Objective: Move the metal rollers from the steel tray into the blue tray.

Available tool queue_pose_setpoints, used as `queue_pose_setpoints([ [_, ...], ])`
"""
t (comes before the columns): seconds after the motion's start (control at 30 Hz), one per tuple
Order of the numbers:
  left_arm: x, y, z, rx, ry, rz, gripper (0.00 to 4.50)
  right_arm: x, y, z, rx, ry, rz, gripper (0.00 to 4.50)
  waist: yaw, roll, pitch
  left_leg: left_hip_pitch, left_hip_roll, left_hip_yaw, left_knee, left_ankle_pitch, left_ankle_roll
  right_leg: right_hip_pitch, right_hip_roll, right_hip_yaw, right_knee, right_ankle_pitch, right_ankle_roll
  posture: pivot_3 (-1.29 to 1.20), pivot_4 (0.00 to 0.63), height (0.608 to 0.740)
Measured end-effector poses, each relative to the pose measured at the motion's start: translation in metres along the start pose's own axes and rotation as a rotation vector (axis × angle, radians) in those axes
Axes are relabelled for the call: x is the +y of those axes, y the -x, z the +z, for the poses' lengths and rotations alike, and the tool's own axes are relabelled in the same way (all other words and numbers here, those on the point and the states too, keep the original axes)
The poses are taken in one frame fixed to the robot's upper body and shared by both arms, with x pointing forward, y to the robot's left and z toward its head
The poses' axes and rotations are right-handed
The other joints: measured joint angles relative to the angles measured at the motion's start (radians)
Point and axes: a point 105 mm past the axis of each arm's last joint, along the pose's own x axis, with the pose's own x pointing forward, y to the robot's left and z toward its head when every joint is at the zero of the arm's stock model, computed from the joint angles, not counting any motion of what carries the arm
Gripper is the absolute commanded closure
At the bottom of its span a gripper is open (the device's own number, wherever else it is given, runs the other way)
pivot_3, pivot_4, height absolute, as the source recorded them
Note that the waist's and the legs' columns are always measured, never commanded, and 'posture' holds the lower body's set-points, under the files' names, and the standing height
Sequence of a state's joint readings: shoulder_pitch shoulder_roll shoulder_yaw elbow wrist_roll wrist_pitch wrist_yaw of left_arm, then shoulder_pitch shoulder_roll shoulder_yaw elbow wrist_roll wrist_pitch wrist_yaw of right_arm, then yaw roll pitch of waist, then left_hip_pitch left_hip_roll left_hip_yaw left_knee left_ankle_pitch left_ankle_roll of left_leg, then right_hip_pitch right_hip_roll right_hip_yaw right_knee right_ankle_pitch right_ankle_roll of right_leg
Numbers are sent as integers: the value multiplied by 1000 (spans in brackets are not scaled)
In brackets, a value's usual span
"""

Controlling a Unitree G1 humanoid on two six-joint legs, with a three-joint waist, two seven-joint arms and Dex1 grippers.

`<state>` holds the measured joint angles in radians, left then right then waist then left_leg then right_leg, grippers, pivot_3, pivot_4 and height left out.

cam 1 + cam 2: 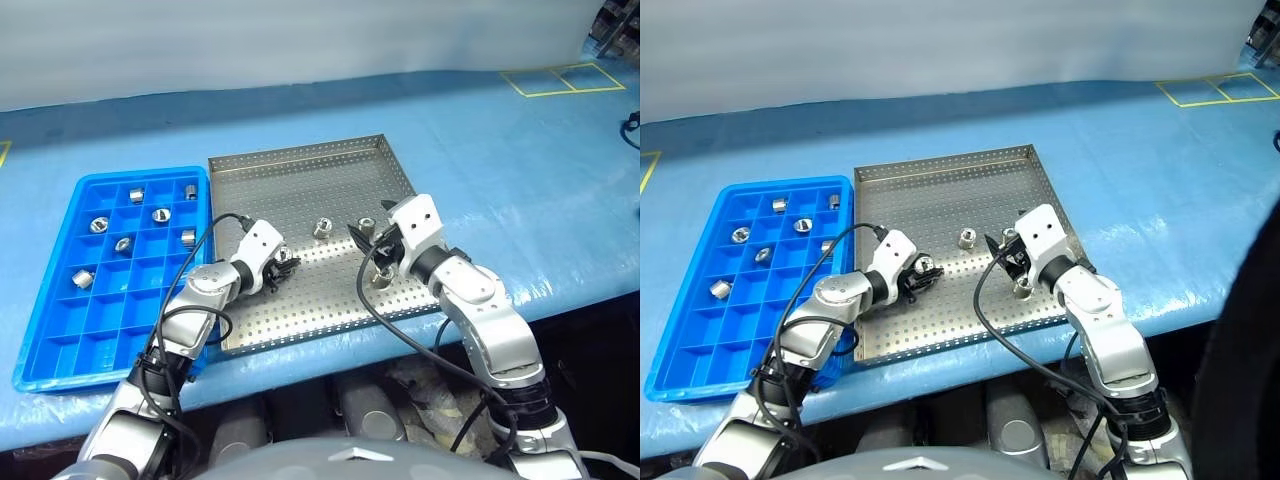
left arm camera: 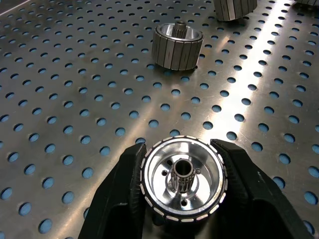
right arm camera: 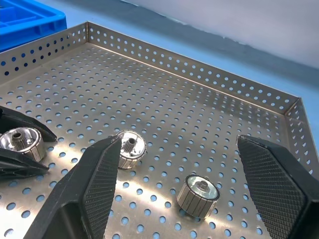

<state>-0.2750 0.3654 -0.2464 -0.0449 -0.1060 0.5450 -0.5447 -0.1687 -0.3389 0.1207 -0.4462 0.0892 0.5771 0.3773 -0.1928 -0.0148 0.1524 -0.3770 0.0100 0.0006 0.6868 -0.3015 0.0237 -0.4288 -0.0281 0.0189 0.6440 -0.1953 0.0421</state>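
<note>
Steel tray (image 1: 300,170) at frame centre holds 4 metal rollers, one (image 2: 182,180) clamped in left gripper (image 1: 281,270) w/ right gripper (image 3: 177,191) gaping over others; slick rim could slip mid-lift, missing blue tray (image 1: 50,330) at left.

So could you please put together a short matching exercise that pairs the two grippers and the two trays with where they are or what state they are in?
Things:
1. left gripper
2. right gripper
3. blue tray
4. steel tray

States or places:
A. fingers wide apart above rollers lying on perforated metal
B. holds rollers in several of its square compartments
C. closed around one roller
D. sits to the right of the plastic tray, on the blue table cover

Pairs: 1-C, 2-A, 3-B, 4-D
</note>
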Motion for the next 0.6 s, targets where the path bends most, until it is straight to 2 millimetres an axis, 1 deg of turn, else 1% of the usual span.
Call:
queue_pose_setpoints([
  [0.13,5,2,-1,-2,2,35,2786,1,-2,2,-5,1,7,596,2,0,0,0,0,0,0,0,0,0,0,0,0,0,0,-247,150,740],
  [0.17,8,4,-1,-10,14,54,2786,2,-2,2,-5,1,12,596,2,0,0,0,0,0,0,0,0,0,0,0,0,0,0,-241,150,740],
  [0.2,14,6,1,-47,66,90,2786,4,-3,2,-6,-1,21,596,2,0,0,0,0,0,0,0,0,0,0,0,0,0,0,-234,150,740],
  [0.23,18,8,6,-90,117,116,2786,5,-4,2,-6,-2,28,596,5,0,0,-1,0,0,0,0,0,0,0,0,0,0,0,-226,150,740],
  [0.3,28,17,27,-213,206,165,2786,11,-6,3,-13,-8,50,596,13,0,0,-1,0,0,1,0,0,-1,-1,0,0,0,0,-210,150,740],
  [0.33,36,28,40,-278,220,202,2786,15,-8,6,-21,-10,66,596,16,0,0,-1,0,0,1,0,0,-1,-1,0,0,0,0,-196,150,740],
  [0.4,51,46,52,-333,213,276,2786,23,-11,8,-29,-9,100,596,18,0,0,-1,0,0,1,0,0,0,-1,0,0,0,0,-169,150,740],
  [0.43,57,55,55,-346,210,311,2786,26,-12,9,-32,-11,115,596,20,0,0,-1,0,0,1,0,0,0,0,0,0,0,0,-157,150,740],
  [0.47,66,68,55,-353,205,368,2786,31,-14,10,-35,-13,135,596,21,0,0,-1,0,0,1,0,0,0,-1,0,0,0,0,-149,150,740],
  [0.5,71,77,53,-349,203,409,2786,33,-15,9,-34,-16,147,596,24,0,0,-1,0,0,1,0,0,0,-1,0,0,0,0,-135,150,740],
  [0.53,77,89,49,-332,198,463,2786,36,-16,8,-28,-20,164,596,29,0,0,-1,0,0,1,0,1,0,-1,0,0,0,0,-121,150,740],
  [0.57,80,94,46,-322,196,486,2786,37,-17,7,-24,-22,169,596,35,0,0,-1,0,0,1,0,1,0,-1,0,0,0,0,-108,150,740],
  [0.6,83,105,41,-295,182,533,2786,39,-18,6,-21,-22,182,596,42,0,0,-1,0,0,1,0,1,-1,-1,0,0,0,0,-99,150,740],
])
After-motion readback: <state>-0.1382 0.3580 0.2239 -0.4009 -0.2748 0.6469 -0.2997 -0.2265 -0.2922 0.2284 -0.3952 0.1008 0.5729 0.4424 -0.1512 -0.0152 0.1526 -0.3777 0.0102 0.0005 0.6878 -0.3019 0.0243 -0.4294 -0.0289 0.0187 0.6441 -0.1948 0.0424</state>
